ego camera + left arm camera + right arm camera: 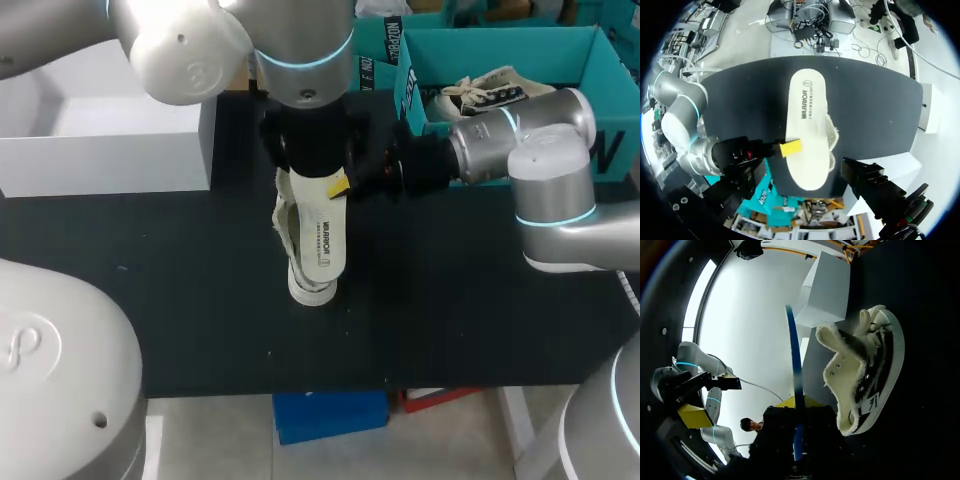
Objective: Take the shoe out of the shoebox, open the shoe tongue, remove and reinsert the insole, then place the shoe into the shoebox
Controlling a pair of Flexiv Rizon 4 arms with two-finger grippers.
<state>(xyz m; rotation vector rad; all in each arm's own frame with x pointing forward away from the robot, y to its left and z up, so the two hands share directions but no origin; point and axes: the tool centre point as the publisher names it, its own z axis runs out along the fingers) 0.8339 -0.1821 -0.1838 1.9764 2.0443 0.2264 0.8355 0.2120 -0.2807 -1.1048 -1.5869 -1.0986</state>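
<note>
Right claw (pixel 340 186) pinches the insole (pixel 807 120) at its edge, holding it flat above the shoe (pixel 867 375) on the table (pixel 450 300); left claw (pixel 867 182) wide open.

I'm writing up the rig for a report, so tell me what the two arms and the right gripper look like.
Both arms are smooth, rounded silver-grey tubes with bulbous joints. The left arm and right arm each carry glowing cyan rings at the joints. The right gripper is black with a bright yellow tip.
</note>
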